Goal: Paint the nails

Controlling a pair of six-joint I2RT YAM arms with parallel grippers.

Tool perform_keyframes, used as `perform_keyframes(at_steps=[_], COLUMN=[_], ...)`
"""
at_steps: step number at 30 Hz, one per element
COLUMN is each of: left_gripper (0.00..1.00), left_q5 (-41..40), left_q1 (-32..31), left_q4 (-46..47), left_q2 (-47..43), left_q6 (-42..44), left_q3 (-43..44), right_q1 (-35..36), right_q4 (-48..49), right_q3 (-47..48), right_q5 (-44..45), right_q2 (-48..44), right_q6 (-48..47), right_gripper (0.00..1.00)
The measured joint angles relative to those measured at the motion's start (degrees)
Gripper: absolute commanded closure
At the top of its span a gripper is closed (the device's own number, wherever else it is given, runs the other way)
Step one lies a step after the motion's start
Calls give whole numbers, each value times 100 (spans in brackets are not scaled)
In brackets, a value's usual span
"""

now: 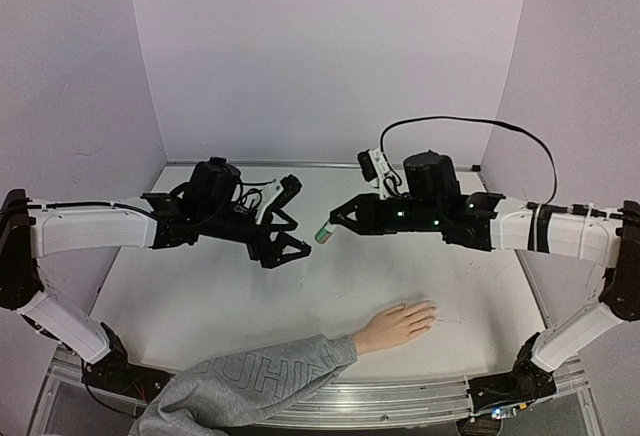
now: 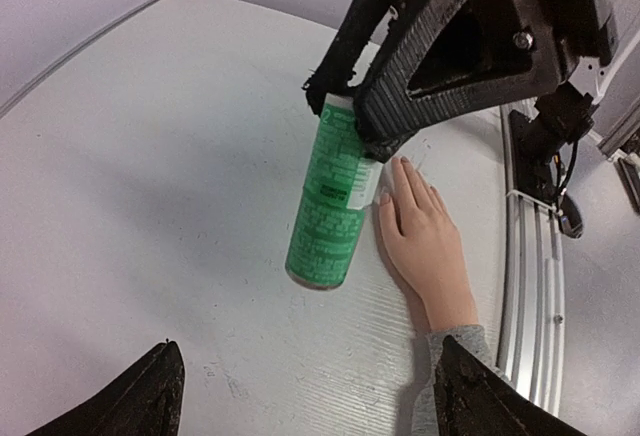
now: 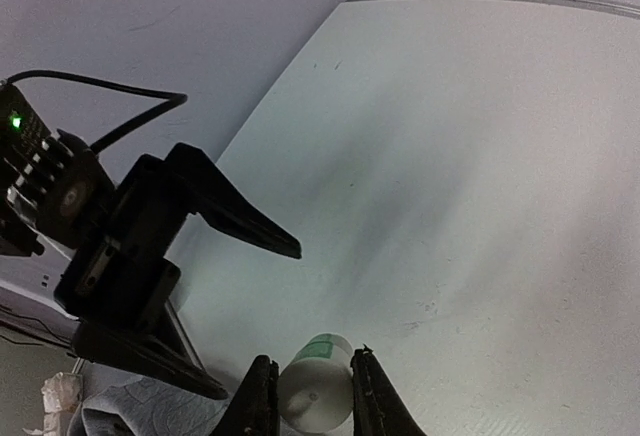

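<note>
The flesh-coloured mannequin hand [image 1: 398, 324] lies palm down near the table's front, with its grey sleeve [image 1: 250, 381]. In the left wrist view the hand [image 2: 430, 251] shows small pale nails [image 2: 386, 198]. My right gripper [image 1: 333, 225] is shut on a small bottle with a green label [image 1: 323, 233], held above the table. The right wrist view shows the bottle [image 3: 315, 396] between that gripper's jaws [image 3: 312, 358]. My left gripper [image 1: 300, 236] is open and empty, facing the bottle [image 2: 330, 206] from a short distance. Its fingertips [image 2: 150, 396] frame the bottle.
Lilac walls close the back and both sides. The metal rail [image 2: 530, 286] runs along the table's front edge beside the hand. The left gripper [image 3: 150, 256] shows in the right wrist view, close to the bottle.
</note>
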Motion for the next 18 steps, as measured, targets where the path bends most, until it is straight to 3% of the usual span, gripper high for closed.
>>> perform_keyframes(at_steps=[10, 18], left_gripper=[44, 54], left_q5=[-299, -299], left_q1=[-146, -146], left_q4=[459, 546], left_q2=[-280, -280], left_q6=[1123, 1294], left_q3=[-221, -223], right_q1=[413, 437], right_q4=[-46, -170], right_q3=[866, 920], right_q5=[-63, -175], right_q2=[446, 529], right_q6=[-9, -37], right_gripper=[100, 100])
